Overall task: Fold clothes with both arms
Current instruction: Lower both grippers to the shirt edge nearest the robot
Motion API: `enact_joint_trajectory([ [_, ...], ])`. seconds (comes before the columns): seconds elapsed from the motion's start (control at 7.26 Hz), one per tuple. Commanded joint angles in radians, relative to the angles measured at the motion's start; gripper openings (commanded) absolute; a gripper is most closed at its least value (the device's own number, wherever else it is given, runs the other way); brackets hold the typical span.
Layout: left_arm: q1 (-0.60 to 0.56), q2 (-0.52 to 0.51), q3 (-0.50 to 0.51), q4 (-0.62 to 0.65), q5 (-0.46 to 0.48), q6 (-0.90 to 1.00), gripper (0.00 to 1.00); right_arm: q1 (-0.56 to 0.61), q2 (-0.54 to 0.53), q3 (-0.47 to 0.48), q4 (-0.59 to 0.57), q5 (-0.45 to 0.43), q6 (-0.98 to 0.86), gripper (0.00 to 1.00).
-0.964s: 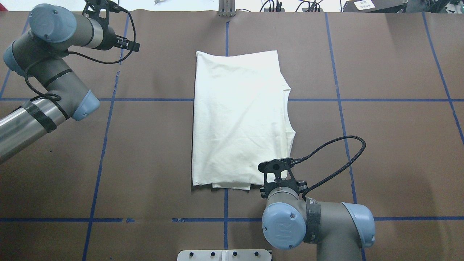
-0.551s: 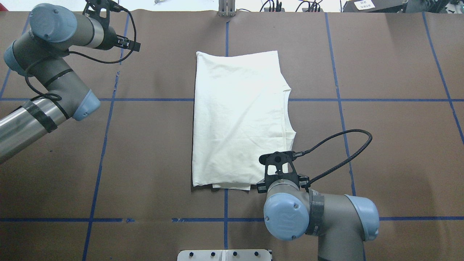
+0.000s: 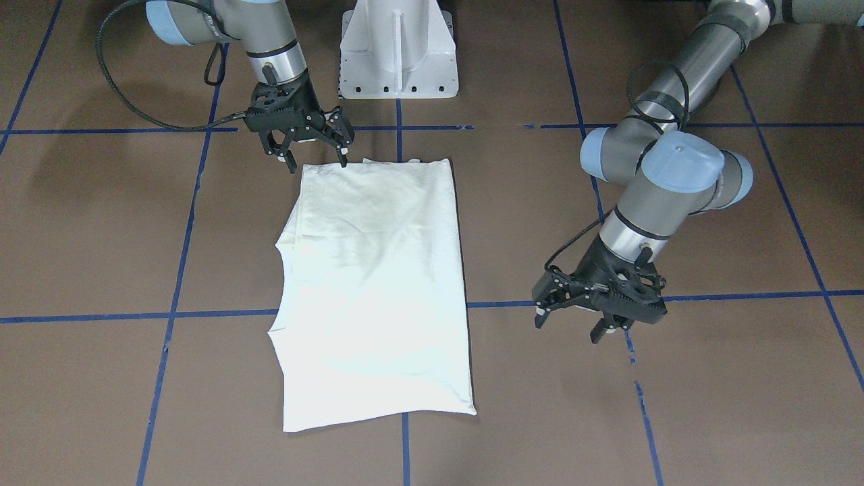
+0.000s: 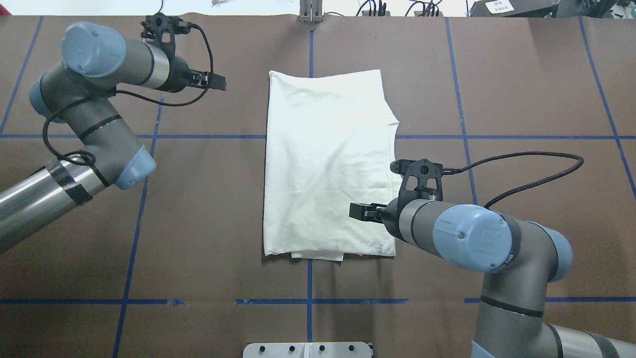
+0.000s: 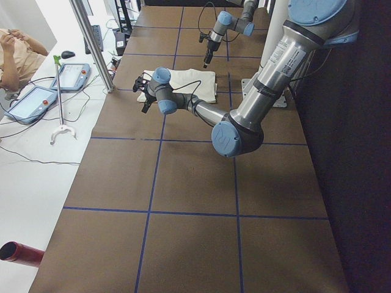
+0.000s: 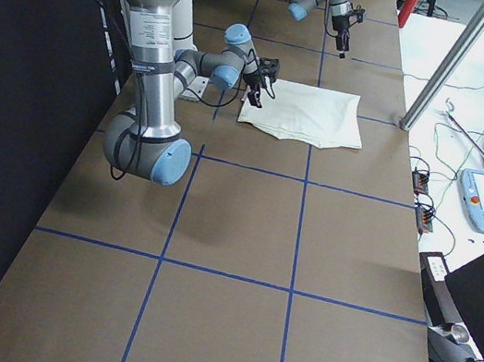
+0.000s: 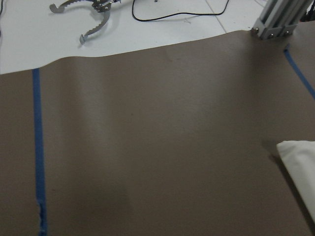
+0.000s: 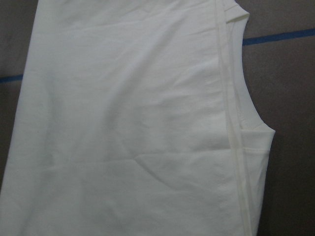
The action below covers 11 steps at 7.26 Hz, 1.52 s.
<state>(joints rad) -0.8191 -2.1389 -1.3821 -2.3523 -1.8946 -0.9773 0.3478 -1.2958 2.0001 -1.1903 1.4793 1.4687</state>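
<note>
The cream-white shirt (image 4: 328,164) lies folded lengthwise in a flat strip on the brown table, plain side up, its neckline edge (image 8: 236,123) along the right. No print shows. My right gripper (image 3: 317,164) is open, hovering just above the shirt's (image 3: 374,283) corner nearest the robot base, with nothing between its fingers. In the overhead view the right gripper (image 4: 362,211) hangs over the shirt's near right edge. My left gripper (image 3: 567,329) is open and empty above bare table, well off the shirt's side. The left wrist view catches only a shirt corner (image 7: 300,162).
Blue tape lines (image 4: 310,278) grid the brown table cover. The white pedestal base (image 3: 398,54) stands at the robot's edge. Beyond the far edge are cables, a metal post (image 5: 91,43), tablets (image 5: 33,101) and a seated person (image 5: 15,55).
The right arm has swung its wrist round and moved farther up the shirt's right side. The left arm has moved right, toward the shirt's far left corner. The shirt lies as before.
</note>
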Motion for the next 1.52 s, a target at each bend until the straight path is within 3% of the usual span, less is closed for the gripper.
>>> enact_joint_trajectory([
  [0.0, 0.147, 0.089, -0.188, 0.002, 0.020, -0.206, 1.00, 0.010, -0.107, -0.001, 0.242, -0.001, 0.196, 1.00],
  [0.28, 0.347, 0.218, -0.393, 0.045, 0.139, -0.410, 1.00, 0.023, -0.126, -0.001, 0.248, -0.007, 0.265, 1.00],
  [0.41, 0.447, 0.232, -0.453, 0.123, 0.223, -0.540, 0.86, 0.025, -0.128, -0.006, 0.248, -0.014, 0.265, 1.00],
  [0.55, 0.522, 0.231, -0.454, 0.151, 0.268, -0.646, 0.63, 0.023, -0.131, -0.007, 0.248, -0.020, 0.265, 1.00],
  [1.38, 0.560, 0.198, -0.397, 0.153, 0.290, -0.685, 0.62, 0.023, -0.132, -0.023, 0.250, -0.042, 0.265, 1.00],
])
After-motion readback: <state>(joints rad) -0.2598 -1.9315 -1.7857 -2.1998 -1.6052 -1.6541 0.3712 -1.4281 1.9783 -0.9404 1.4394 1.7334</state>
